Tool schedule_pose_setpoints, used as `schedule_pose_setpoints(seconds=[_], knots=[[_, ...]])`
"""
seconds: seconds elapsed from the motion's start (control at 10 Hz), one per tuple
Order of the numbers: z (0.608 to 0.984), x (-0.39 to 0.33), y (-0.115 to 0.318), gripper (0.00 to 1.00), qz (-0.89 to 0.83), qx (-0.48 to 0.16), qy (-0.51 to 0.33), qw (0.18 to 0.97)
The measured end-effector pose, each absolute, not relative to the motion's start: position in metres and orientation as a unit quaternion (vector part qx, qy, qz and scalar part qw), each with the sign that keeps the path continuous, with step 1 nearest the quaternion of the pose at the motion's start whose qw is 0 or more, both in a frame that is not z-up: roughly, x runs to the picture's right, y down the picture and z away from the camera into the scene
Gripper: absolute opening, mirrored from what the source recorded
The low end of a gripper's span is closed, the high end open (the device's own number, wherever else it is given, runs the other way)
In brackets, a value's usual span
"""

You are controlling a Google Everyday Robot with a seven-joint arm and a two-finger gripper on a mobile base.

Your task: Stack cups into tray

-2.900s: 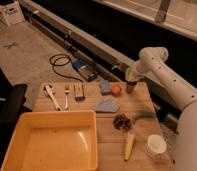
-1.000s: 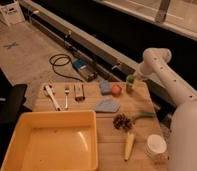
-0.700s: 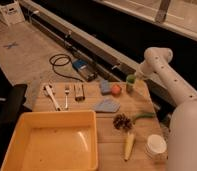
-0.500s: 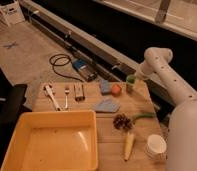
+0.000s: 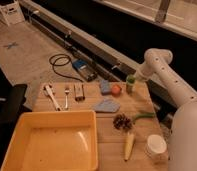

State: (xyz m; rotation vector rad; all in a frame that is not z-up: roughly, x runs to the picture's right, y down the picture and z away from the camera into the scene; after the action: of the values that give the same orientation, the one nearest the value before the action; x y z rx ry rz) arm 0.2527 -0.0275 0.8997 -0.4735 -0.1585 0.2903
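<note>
The yellow tray [image 5: 14,134] fills the table's front left and holds nothing. A pale green cup [image 5: 130,85] stands upright near the table's back right edge, beside an orange ball [image 5: 116,89]. A wider white cup [image 5: 156,146] stands at the front right corner. My gripper [image 5: 134,76] hangs at the end of the white arm [image 5: 157,57], just above and right at the rim of the green cup. Whether it touches the cup does not show.
A pinecone [image 5: 122,122], a corn cob [image 5: 128,145] and a green bean [image 5: 142,116] lie between the tray and the white cup. A blue cloth [image 5: 106,105], a blue sponge [image 5: 105,87], a fork [image 5: 67,95] and a brush [image 5: 52,95] lie along the back.
Since the earliest frame the arm has shifted slightly right, and the green cup now shows below the gripper. Over the last second the arm has moved slightly right.
</note>
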Motion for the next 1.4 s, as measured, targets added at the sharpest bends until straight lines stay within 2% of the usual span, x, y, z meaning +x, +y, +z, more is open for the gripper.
schedule_pose_setpoints(seconds=[0.6, 0.7, 1.1, 1.3, 1.4], knots=[[0.923, 0.243, -0.014, 0.62, 0.139, -0.26, -0.077, 0.952], [0.926, 0.24, -0.013, 0.57, 0.139, -0.264, -0.077, 0.952], [0.934, 0.238, -0.011, 0.17, 0.147, -0.267, -0.083, 0.949], [0.937, 0.236, -0.011, 0.01, 0.147, -0.27, -0.086, 0.948], [0.939, 0.235, -0.011, 0.0, 0.147, -0.27, -0.088, 0.948]])
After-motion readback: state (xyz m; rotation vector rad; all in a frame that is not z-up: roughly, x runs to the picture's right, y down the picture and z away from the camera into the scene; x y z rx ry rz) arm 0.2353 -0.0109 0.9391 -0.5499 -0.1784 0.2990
